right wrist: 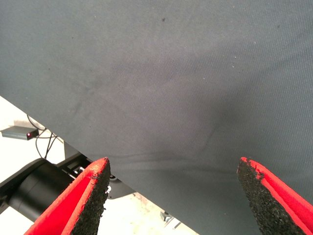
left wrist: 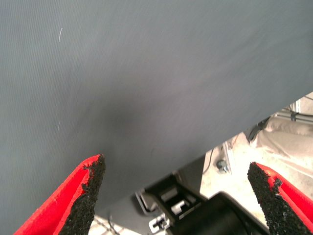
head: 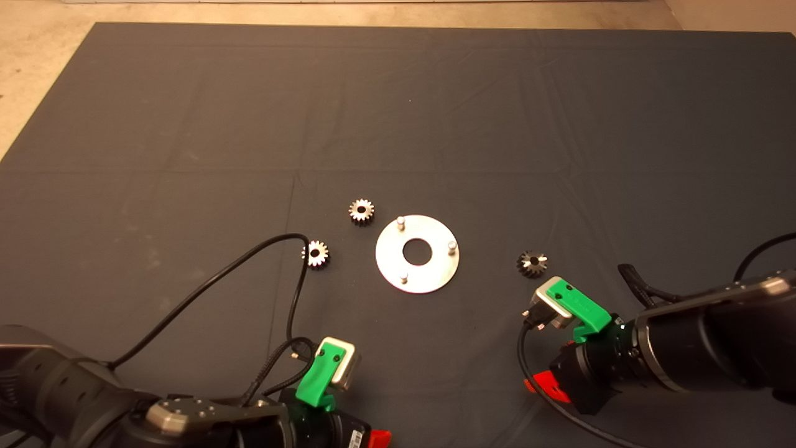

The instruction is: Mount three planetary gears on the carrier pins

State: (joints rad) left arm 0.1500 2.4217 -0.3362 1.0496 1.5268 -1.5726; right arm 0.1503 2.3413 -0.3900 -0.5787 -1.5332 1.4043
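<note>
A shiny steel disc [head: 387, 254] with a large centre hole lies mid-mat, and its three carrier pins [head: 401, 221] stand bare. Three planetary gears rest flat on the mat, apart from the disc: one [head: 361, 211] just beyond its left rim, one [head: 316, 254] further left, and one [head: 533, 263] to its right. My left gripper [left wrist: 176, 169] hangs at the mat's near edge, below the left gears, open and holding nothing. Near the right gear and a little closer to the front edge, my right gripper [right wrist: 173, 166] is open too. Both wrist views show no gear between the fingers.
The dark mat [head: 186, 124] stretches far behind and to both sides of the parts. A black cable [head: 205, 286] from the left arm loops across the mat right up to the left gear. Light floor shows past the mat's far-left corner.
</note>
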